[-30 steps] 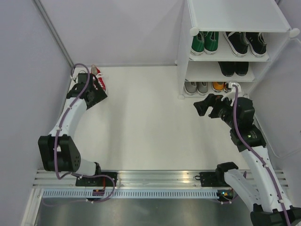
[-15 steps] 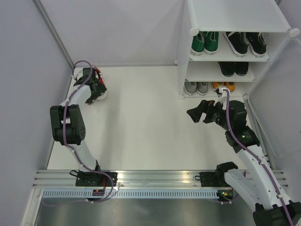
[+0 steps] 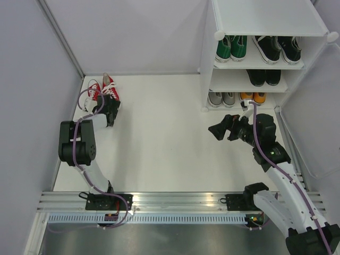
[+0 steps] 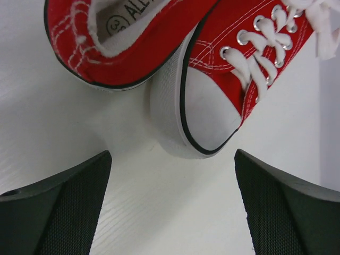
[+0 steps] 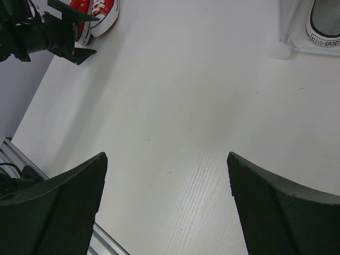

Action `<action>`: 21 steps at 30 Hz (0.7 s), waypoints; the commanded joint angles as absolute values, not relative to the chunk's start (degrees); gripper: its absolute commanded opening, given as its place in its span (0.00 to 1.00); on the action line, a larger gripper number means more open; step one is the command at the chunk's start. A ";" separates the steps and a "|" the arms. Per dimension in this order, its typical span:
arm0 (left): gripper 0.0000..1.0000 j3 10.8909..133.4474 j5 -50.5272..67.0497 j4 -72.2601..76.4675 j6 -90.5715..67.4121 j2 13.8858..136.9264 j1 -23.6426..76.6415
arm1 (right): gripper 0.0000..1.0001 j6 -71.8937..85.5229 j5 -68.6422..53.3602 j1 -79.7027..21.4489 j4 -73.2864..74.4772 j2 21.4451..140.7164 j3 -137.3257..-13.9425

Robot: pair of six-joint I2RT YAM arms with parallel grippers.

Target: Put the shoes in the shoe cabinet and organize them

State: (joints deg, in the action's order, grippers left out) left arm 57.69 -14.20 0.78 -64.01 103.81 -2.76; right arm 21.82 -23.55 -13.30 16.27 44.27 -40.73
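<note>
A pair of red shoes (image 3: 102,90) lies on the floor at the far left by the wall. My left gripper (image 3: 110,112) stands just short of them, open. In the left wrist view the white toe cap of one red shoe (image 4: 212,114) sits right ahead of the open left gripper (image 4: 172,170), with the other red shoe (image 4: 119,42) beside it. Nothing is between the fingers. My right gripper (image 3: 220,130) hangs open and empty in front of the shoe cabinet (image 3: 265,16), which holds green shoes (image 3: 231,48), black shoes (image 3: 276,49), grey shoes (image 3: 221,98) and orange shoes (image 3: 252,97).
Grey walls close in the white floor (image 3: 159,133) on the left and at the back. The cabinet's front left foot (image 5: 280,50) stands on the floor, a grey shoe's toe (image 5: 325,24) behind it. A metal rail (image 3: 175,204) runs along the near edge.
The left gripper has come down just in front of the red shoes and its jaws have widened, leaving the pair uncovered. The right gripper has drifted left, away from the cabinet.
</note>
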 commanded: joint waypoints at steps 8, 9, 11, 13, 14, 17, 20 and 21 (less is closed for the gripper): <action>1.00 50.89 -17.05 22.58 -80.59 110.82 -2.64 | 0.96 21.09 -25.31 -13.97 13.71 45.09 -40.43; 1.00 51.41 -17.05 22.76 -81.03 111.44 -2.64 | 0.96 21.01 -25.31 -13.97 13.80 45.17 -40.43; 0.98 51.94 -16.88 23.20 -81.30 113.37 -2.64 | 0.96 21.01 -25.40 -13.97 13.80 45.26 -40.34; 0.90 52.29 -16.26 23.47 -82.00 114.25 -2.64 | 0.96 21.01 -25.31 -13.97 13.89 45.18 -40.25; 0.86 52.29 -16.00 23.99 -82.26 114.52 -2.64 | 0.96 21.01 -25.31 -13.97 13.89 45.18 -40.17; 0.67 52.03 -14.68 25.66 -82.09 115.31 -2.72 | 0.96 21.01 -24.96 -13.97 13.80 45.26 -39.90; 0.33 50.54 -11.96 30.57 -79.81 115.14 -2.72 | 0.96 21.18 -24.70 -13.97 13.62 45.09 -39.64; 0.16 49.41 -10.13 32.85 -79.20 114.96 -2.72 | 0.96 21.18 -24.70 -13.97 13.71 45.09 -39.64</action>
State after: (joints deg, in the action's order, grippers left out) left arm 51.94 -14.57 29.93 -81.19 113.25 -2.92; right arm 21.65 -24.53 -13.67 15.84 45.12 -40.07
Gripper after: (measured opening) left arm 0.366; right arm 0.960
